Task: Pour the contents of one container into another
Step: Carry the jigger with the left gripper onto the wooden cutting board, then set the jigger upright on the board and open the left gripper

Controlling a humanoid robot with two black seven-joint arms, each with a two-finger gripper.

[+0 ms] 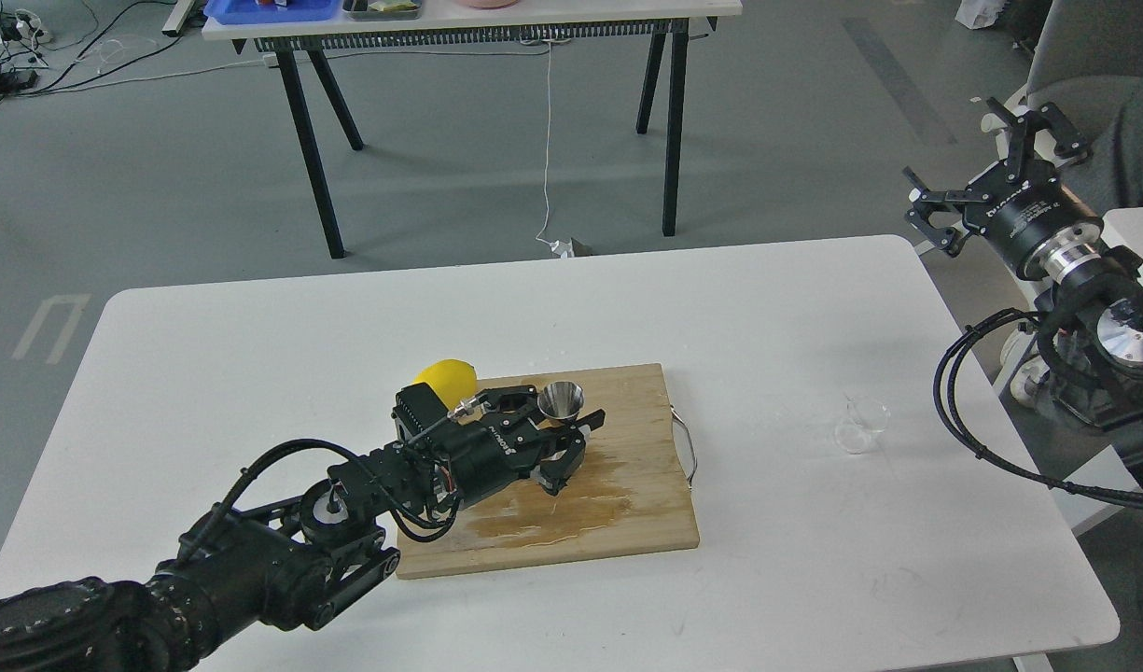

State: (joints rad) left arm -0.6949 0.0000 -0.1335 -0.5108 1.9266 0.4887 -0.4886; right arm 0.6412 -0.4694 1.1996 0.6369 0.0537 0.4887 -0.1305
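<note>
The shiny steel jigger [561, 400] stands on the wooden cutting board [646, 401], mouth up, its lower cone hidden by black fingers. My left gripper [569, 433] reaches in from the lower left and is open around the jigger's waist. The clear glass cup [860, 423] stands alone on the white table to the right of the board, far from both grippers. My right gripper [982, 161] hangs open and empty in the air beyond the table's far right corner, well above and behind the cup.
A yellow lemon [447, 377] lies at the board's back left corner, just behind my left wrist. A wet patch [552, 511] spreads over the board's front half. A metal handle [689, 448] sticks out from the board's right edge. A second table [478, 23] stands far behind.
</note>
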